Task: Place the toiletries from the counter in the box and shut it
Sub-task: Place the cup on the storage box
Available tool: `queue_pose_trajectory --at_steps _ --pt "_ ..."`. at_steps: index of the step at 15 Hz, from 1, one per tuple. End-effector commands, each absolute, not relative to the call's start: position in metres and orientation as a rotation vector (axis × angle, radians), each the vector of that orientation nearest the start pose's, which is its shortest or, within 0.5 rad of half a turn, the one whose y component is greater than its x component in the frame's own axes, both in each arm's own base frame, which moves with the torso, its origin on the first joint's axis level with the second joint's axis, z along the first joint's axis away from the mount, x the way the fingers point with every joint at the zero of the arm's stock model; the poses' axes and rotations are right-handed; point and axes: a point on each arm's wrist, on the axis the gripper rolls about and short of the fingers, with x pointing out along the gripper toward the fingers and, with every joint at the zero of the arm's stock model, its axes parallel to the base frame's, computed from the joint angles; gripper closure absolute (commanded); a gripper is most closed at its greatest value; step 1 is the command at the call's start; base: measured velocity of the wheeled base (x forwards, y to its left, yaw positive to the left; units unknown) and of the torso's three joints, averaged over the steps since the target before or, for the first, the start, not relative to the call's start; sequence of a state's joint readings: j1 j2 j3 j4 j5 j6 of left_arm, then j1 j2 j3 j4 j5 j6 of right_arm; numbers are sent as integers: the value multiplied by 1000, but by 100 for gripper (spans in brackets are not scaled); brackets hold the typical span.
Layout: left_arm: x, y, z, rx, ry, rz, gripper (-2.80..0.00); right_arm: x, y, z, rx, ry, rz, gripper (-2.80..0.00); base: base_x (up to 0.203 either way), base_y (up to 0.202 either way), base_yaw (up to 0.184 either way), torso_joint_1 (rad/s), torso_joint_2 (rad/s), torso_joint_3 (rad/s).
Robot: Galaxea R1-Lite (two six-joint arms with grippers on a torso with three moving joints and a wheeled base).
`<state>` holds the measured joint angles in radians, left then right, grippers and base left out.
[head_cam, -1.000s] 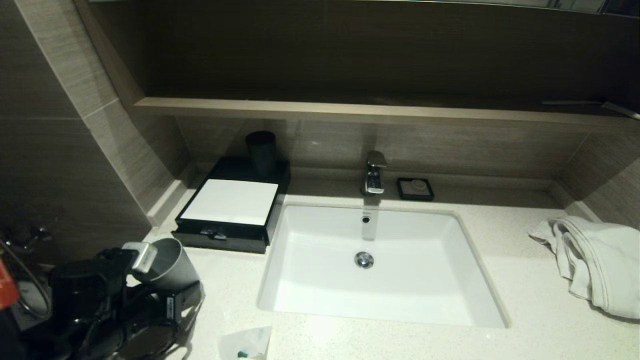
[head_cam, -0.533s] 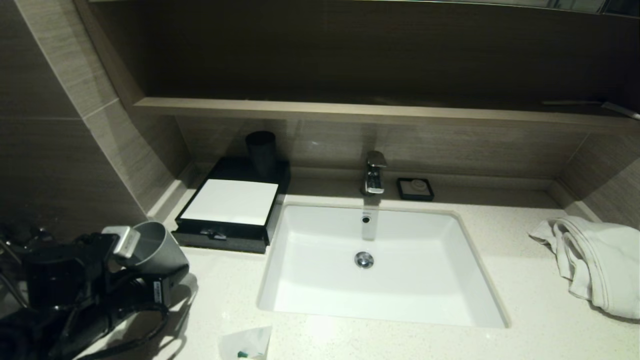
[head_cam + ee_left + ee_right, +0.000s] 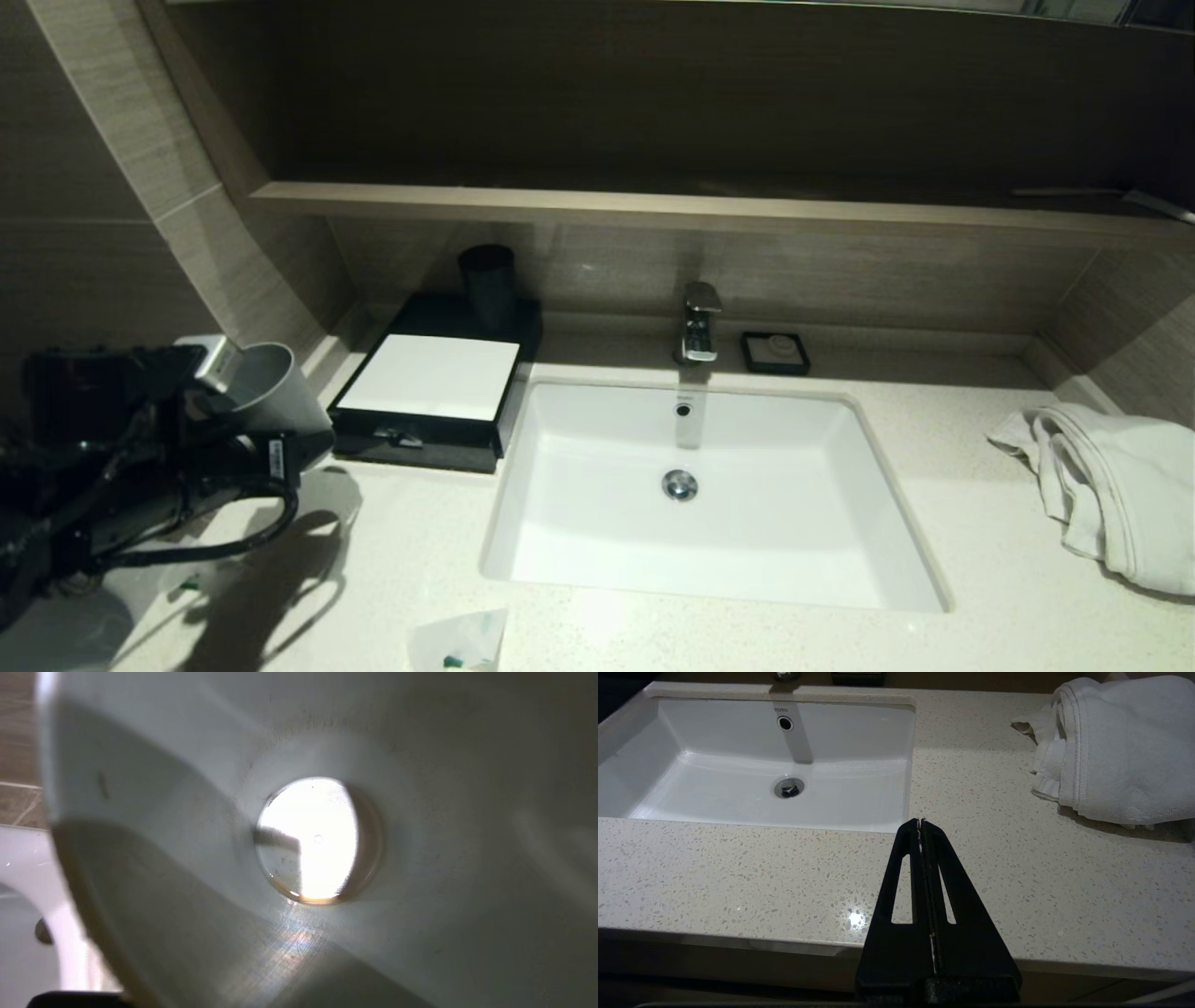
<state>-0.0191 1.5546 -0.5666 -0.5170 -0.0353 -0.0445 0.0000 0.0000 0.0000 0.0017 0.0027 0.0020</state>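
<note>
- Head view: the left gripper (image 3: 245, 411) holds the grey cup (image 3: 271, 399) tilted on its side, its fingers clamped across the cup's wall just beside the front left corner of the box (image 3: 431, 385).
- Compared with a second ago, gripper and cup have risen and drawn further away from the sink (image 3: 709, 490); they were lower and nearer the counter's front edge then.
- That move has uncovered a sachet (image 3: 191, 583) on the counter (image 3: 980, 523), out from the box front and partly in the arm's shadow, with a green speck showing; it was hidden behind the arm before.
- A second sachet (image 3: 462, 639) lies out from the box, by the sink's front left corner, unmoved and cut off by the picture's lower edge.
- The box is unchanged: white panel on top, drawer (image 3: 411, 439) pushed in, a dark cup (image 3: 488, 280) at its back right corner.
- Left wrist view is almost wholly filled by the cup's pale inside and its bright round bottom; the fingers cannot be made out there.
- Right gripper (image 3: 920, 823) hovers over the counter on the sink's far side from the box, its fingers pressed together on nothing, with the white towel (image 3: 1111, 746) beyond it.
</note>
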Motion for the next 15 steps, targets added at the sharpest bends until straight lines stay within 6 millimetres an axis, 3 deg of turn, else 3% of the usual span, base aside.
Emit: queue_pose_trajectory --at_steps 1,3,15 --pt "249 -5 170 -51 497 -44 0 -23 0 75 2 2 3 0 0 0 0 0 0 0" --pt "252 -6 179 -53 534 -45 0 -23 0 75 2 2 3 0 0 0 0 0 0 0" --pt "291 -12 177 -48 592 -60 0 -23 0 75 2 2 3 0 0 0 0 0 0 0"
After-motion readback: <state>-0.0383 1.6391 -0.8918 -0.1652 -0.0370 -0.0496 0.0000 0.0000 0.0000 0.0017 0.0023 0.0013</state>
